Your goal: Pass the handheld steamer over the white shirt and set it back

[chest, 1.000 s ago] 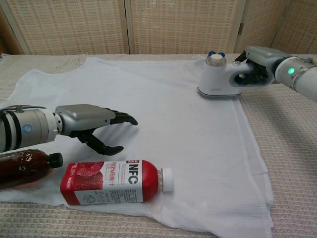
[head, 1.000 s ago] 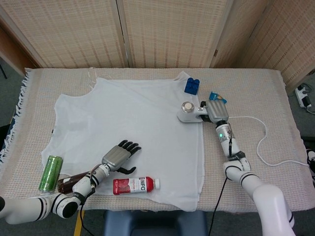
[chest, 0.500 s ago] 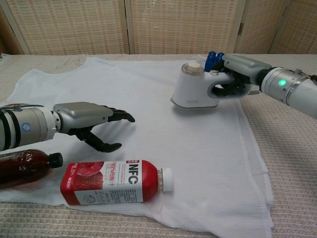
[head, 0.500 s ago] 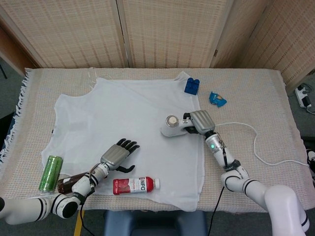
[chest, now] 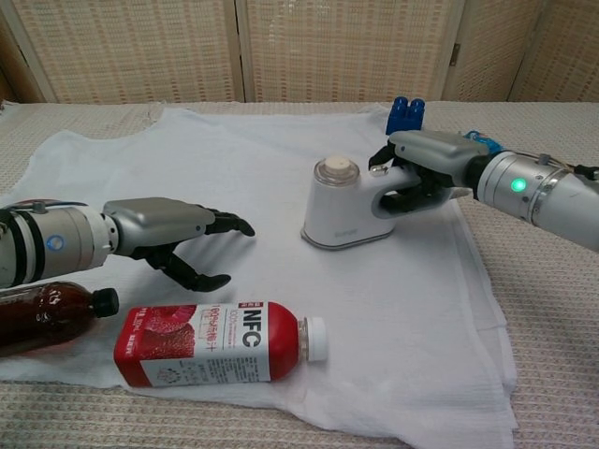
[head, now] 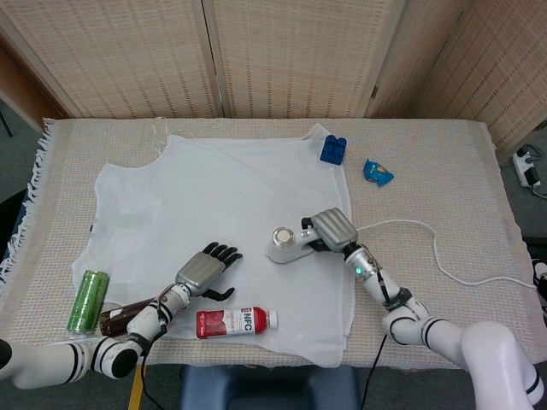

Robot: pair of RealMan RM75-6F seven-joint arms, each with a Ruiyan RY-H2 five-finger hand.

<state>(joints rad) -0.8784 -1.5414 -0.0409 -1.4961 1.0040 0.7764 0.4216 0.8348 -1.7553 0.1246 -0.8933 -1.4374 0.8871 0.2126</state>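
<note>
Right hand of mine is gripping the steamer by its handle, and the steamer is sitting flat on the white shirt, near the shirt's right edge. I am holding my left hand just above the shirt's near left part, fingers spread, holding nothing.

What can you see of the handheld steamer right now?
The handheld steamer is white, glossy like plastic, with a round beige cap on top and a looped handle. It stands with its flat base down on the white shirt, right of the shirt's middle. The right hand grips its handle; nothing else touches it.
</note>
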